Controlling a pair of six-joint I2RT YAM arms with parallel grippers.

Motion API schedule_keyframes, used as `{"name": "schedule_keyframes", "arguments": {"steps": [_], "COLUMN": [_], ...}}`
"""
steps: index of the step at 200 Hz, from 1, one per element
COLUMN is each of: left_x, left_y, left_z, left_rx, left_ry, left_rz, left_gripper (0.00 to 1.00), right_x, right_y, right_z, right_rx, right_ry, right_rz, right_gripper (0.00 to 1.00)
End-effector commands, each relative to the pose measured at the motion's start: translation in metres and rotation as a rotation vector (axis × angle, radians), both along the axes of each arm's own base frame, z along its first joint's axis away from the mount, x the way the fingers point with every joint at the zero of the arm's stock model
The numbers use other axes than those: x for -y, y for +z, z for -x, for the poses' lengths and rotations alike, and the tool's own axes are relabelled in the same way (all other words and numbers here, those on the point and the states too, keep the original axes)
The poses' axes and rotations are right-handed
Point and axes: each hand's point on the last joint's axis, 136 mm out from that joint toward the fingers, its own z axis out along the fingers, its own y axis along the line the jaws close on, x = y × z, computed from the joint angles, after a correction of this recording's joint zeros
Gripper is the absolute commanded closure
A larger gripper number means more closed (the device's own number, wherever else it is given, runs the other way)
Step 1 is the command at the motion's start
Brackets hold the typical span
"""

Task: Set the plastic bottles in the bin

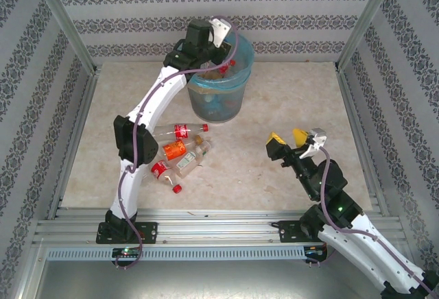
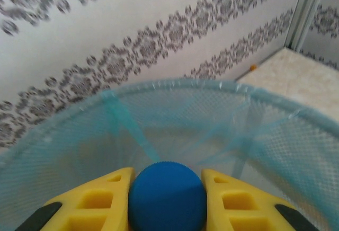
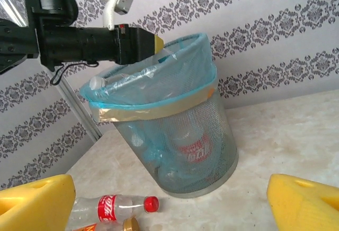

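Over the bin (image 1: 218,103), left tool (image 2: 167,177) grips a blue-capped bottle (image 2: 167,204); right tool (image 1: 288,136) gapes, apart from loose bottles (image 1: 180,150).

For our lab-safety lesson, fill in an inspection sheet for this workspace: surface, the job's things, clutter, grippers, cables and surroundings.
Surface: pale marbled table, flat.
Job's things: bin upright at the back, a red-labelled bottle inside; loose bottles clustered on the table's left half.
Clutter: small orange object at the wall's foot, too small to identify.
Grippers: left gripper shut on a blue-capped bottle over the bin; right gripper open, empty.
Cables: purple cables run along both arms.
Surroundings: patterned walls, metal frame posts.
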Motion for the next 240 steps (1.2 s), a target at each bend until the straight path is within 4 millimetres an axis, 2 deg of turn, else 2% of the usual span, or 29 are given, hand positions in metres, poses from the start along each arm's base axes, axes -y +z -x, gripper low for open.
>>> {"name": "schedule_keyframes", "arguments": {"steps": [1, 37, 53, 72, 91, 101, 117, 130, 150, 167, 179, 208, 240], "left_x": [-0.004, 0.006, 0.009, 0.012, 0.013, 0.014, 0.015, 0.017, 0.021, 0.026, 0.029, 0.032, 0.021], "left_y": [-0.038, -0.064, -0.061, -0.043, -0.008, 0.015, 0.052, 0.08, 0.113, 0.128, 0.131, 0.114, 0.06], "left_z": [0.003, 0.004, 0.005, 0.008, 0.013, 0.019, 0.032, 0.047, 0.071, 0.086, 0.093, 0.095, 0.073], "left_rx": [-0.092, -0.149, -0.152, -0.134, -0.084, -0.05, -0.011, 0.012, 0.028, 0.028, 0.011, -0.076, -0.215], "left_ry": [-0.036, -0.087, -0.096, -0.104, -0.107, -0.117, -0.144, -0.182, -0.255, -0.317, -0.347, -0.346, -0.236], "left_rz": [-0.091, -0.085, -0.066, -0.021, 0.044, 0.082, 0.154, 0.213, 0.299, 0.365, 0.4, 0.421, 0.331], "left_gripper": [1.0, 1.0, 1.0, 0.71, 0.37, 0.3, 0.27, 0.27, 0.29, 0.35, 0.4, 0.51, 0.78], "right_x": [-0.002, -0.003, -0.003, -0.004, -0.003, -0.004, -0.007, -0.008, -0.012, -0.014, -0.017, -0.024, -0.027], "right_y": [-0.012, -0.014, -0.015, -0.017, -0.017, -0.016, -0.016, -0.02, -0.023, -0.025, -0.023, -0.02, -0.02], "right_z": [-0.001, -0.001, -0.002, -0.003, -0.005, -0.005, -0.007, -0.009, -0.013, -0.016, -0.019, -0.022, -0.022], "right_rx": [-0.038, -0.057, -0.061, -0.069, -0.077, -0.077, -0.079, -0.093, -0.105, -0.116, -0.12, -0.132, -0.14], "right_ry": [0.004, 0.01, 0.008, 0.008, -0.004, -0.002, 0.008, 0.005, 0.007, 0.005, 0.01, 0.031, 0.042], "right_rz": [-0.019, -0.033, -0.033, -0.038, -0.052, -0.054, -0.045, -0.044, -0.057, -0.054, -0.05, -0.033, -0.034], "right_gripper": [0.08, 0.09, 0.09, 0.1, 0.1, 0.1, 0.1, 0.1, 0.1, 0.11, 0.11, 0.11, 0.11]}}
